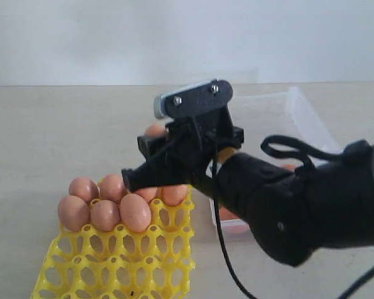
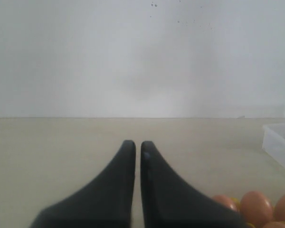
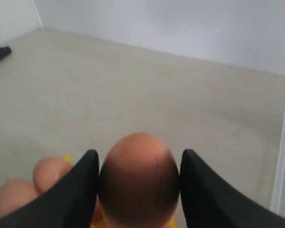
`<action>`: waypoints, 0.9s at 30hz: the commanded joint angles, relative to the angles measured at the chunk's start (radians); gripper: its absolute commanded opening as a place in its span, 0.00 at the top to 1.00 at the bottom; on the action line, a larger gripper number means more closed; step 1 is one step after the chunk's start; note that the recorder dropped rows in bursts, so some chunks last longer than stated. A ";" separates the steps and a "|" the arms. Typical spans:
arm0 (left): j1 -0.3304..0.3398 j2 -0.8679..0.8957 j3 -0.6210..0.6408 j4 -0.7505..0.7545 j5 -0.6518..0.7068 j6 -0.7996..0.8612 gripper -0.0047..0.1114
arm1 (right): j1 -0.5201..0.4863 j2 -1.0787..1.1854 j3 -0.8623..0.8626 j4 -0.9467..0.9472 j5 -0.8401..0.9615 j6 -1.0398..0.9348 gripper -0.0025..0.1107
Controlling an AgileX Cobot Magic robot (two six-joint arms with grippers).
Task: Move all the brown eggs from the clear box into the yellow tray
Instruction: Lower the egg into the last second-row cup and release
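Note:
My right gripper (image 3: 139, 152) is shut on a brown egg (image 3: 138, 175), one finger pressed against each side of it. In the exterior view this arm (image 1: 299, 205) reaches over the back right corner of the yellow tray (image 1: 143, 261), and its body hides the fingertips. Several brown eggs (image 1: 105, 215) fill the tray's back cups. The clear box (image 1: 305, 112) stands behind and right of the tray, with more eggs (image 1: 234, 223) showing past the arm. My left gripper (image 2: 137, 143) is shut and empty, high over the table, with tray eggs (image 2: 256, 206) beside it.
A pale tabletop (image 1: 50, 137) runs back to a white wall (image 1: 174, 37). The tray's front rows of cups (image 1: 112, 274) hold nothing. A black cable (image 1: 227, 261) hangs from the right arm next to the tray.

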 commanded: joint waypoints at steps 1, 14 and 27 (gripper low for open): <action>0.003 -0.003 0.004 0.000 -0.005 0.003 0.92 | 0.054 -0.014 0.095 -0.004 -0.021 0.037 0.98; 0.003 -0.003 0.004 0.000 -0.005 0.003 0.92 | 0.076 -0.014 0.147 0.043 0.058 0.052 0.98; 0.003 -0.003 0.004 0.000 -0.005 0.003 0.92 | 0.076 0.072 0.142 0.041 0.009 0.055 0.98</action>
